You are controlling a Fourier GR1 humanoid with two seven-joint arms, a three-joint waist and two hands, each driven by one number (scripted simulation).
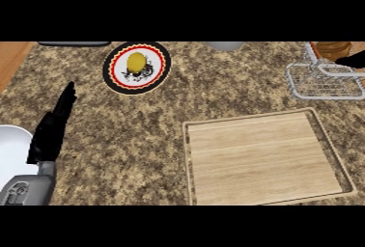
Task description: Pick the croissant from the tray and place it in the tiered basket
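Note:
The brown croissant (333,48) shows at the top right, over the upper part of the white wire tiered basket (324,81). A small black part of my right hand (352,60) comes in from the right edge and lies against the croissant's lower side; the rest of the hand is out of view. The wooden tray (265,159) lies at the lower right with nothing on it. My left hand (53,126) hangs over the counter at the left, seen edge-on with straight fingers, holding nothing.
A round plate (114,72) with a red and black rim holds a yellow lemon (136,61) at the top left. A grey round object (225,46) sits at the top edge. A white rounded object (10,149) lies at the left edge.

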